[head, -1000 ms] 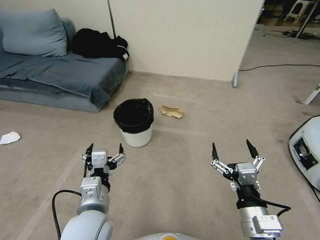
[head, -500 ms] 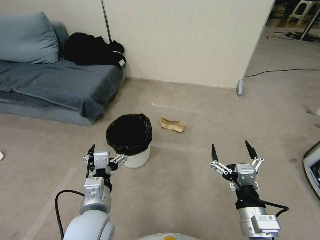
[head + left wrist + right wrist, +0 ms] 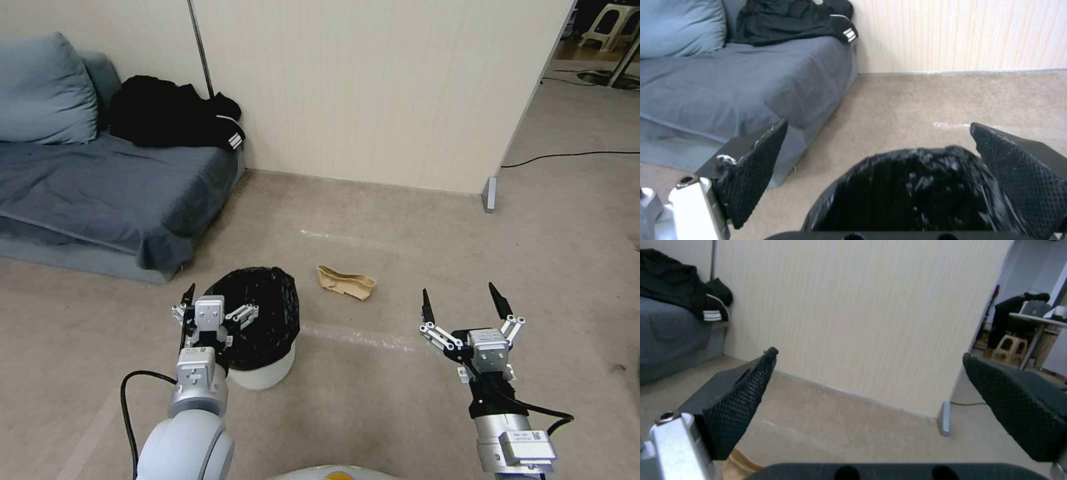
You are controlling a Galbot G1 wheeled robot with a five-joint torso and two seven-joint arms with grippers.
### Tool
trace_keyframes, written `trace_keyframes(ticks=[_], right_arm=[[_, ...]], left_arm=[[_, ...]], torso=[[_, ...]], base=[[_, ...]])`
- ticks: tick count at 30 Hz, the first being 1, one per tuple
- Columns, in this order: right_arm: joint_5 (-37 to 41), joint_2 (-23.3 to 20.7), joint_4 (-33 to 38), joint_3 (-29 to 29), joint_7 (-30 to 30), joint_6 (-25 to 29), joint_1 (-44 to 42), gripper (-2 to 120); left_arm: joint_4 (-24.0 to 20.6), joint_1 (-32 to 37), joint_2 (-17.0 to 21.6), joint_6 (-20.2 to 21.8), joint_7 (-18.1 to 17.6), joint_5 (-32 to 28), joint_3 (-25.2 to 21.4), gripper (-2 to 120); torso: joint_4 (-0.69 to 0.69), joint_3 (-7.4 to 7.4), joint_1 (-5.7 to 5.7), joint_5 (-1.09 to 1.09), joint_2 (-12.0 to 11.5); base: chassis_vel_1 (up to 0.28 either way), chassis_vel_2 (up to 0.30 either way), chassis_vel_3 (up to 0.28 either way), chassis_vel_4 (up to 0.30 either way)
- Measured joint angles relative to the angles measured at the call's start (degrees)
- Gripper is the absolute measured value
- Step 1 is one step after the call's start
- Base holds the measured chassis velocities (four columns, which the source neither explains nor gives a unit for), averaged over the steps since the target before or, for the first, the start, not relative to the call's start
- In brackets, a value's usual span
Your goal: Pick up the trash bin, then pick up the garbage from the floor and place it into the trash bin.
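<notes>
Above the trash bin (image 3: 267,373) hovers the spread left gripper (image 3: 215,301).

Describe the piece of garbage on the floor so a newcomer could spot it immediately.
Start at the grey sofa against the cream wall; the trash bin stands on the carpet off its corner. Just beyond the bin, on the robot's right, lies the garbage: a flattened, crumpled tan paper bag, the sole brown scrap there.
</notes>
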Motion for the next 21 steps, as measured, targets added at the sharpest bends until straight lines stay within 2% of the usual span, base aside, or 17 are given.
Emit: trace_keyframes(ticks=[7,16,21], right_arm=[[-0.5,0.0,-1.0,0.3,0.7,1.9,0.4,100],[-0.8,0.0,-1.2,0.1,1.2,1.8,0.4,100],[-2.0,0.0,-1.6,-1.0,3.1,-0.2,0.7,100]], left_arm=[[-0.1,0.5,0.1,0.2,-0.1,0.1,-0.1,100],[-1.0,1.3,0.4,0.7,0.2,-0.9,-2.0,100],[-0.7,0.4,0.0,1.3,0.2,-1.9,-3.7,100]], torso=[[0.0,0.0,0.01,0.01,0.0],[0.0,-0.01,0.0,0.0,0.0],[0.0,-0.01,0.0,0.0,0.0]], base=[[-0.089,0.098,0.097,-0.092],[0.0,0.0,0.0,0.0],[0.0,0.0,0.0,0.0]])
